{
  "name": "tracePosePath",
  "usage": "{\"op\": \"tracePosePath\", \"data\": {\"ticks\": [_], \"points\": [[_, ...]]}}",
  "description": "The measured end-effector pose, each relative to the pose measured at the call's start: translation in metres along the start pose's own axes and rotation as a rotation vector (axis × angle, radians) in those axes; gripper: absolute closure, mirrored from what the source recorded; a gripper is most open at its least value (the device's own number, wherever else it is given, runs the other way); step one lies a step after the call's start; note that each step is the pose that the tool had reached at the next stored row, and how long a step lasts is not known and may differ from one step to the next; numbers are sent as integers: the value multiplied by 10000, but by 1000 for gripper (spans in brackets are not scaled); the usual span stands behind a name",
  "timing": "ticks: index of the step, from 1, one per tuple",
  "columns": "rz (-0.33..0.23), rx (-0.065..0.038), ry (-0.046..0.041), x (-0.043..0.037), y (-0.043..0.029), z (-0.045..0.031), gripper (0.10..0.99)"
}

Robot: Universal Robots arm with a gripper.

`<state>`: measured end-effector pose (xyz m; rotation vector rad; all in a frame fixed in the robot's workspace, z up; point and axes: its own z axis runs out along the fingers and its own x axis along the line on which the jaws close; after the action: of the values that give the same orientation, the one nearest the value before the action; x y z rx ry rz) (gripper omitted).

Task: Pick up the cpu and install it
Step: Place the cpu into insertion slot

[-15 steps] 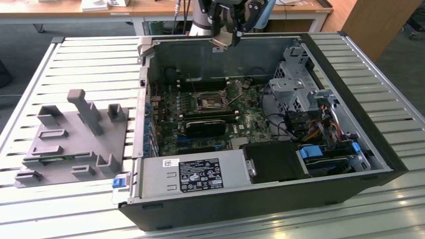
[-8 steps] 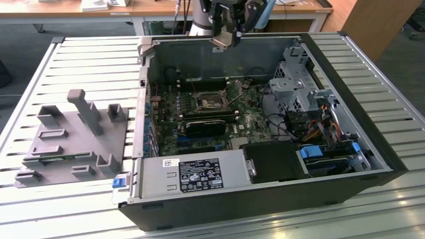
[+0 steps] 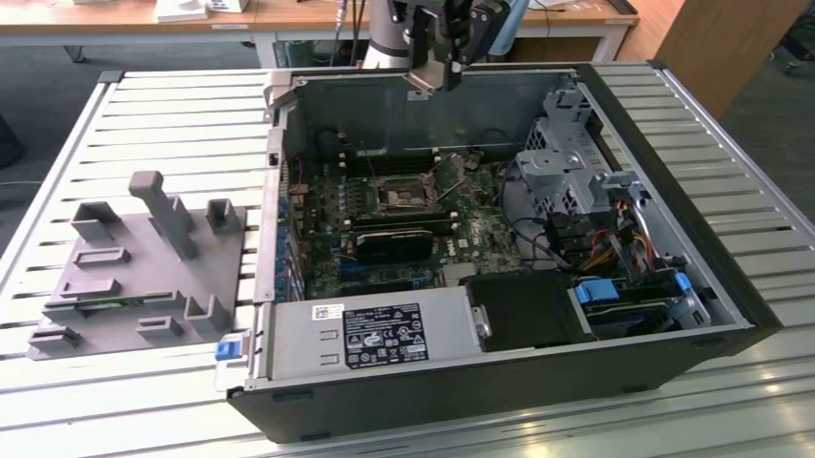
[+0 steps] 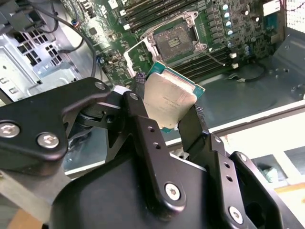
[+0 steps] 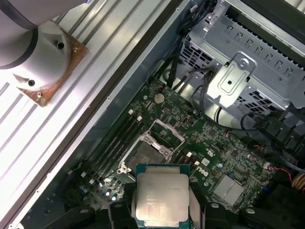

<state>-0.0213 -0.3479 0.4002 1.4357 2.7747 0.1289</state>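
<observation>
My gripper (image 3: 433, 74) hangs over the back wall of the open computer case (image 3: 713, 286), shut on the cpu (image 4: 169, 99). The cpu is a flat square chip with a silver-grey top and a green rim, pinched by its edges between the two black fingers (image 4: 193, 126). The first wrist view shows the cpu (image 5: 159, 198) a little short of the empty socket (image 5: 145, 152) on the green motherboard. That socket (image 4: 174, 40) has its metal frame swung open. It lies well below the gripper, at the middle of the board (image 3: 405, 194).
A grey plastic fixture tray (image 3: 140, 277) stands on the slatted table at the exterior view's left. Inside the case are a black heatsink block (image 3: 395, 239), the power supply (image 3: 363, 334), a metal drive cage (image 3: 567, 153) and loose cables (image 3: 612, 239).
</observation>
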Motion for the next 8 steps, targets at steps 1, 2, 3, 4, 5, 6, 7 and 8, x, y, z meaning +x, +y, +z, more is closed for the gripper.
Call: {"op": "tracePosePath", "data": {"ticks": [1, 2, 3, 4, 5, 6, 7, 8], "points": [[126, -3, -10, 0, 0, 1, 553], [246, -6, -19, 0, 0, 1, 553], [369, -9, -30, 0, 0, 2, 553], [487, -12, -39, 0, 0, 3, 553], [596, -15, -48, 0, 0, 3, 553], [712, -18, -57, 0, 0, 4, 553], [832, -20, -67, 0, 0, 4, 553], [941, -23, -76, 0, 0, 5, 553]]}}
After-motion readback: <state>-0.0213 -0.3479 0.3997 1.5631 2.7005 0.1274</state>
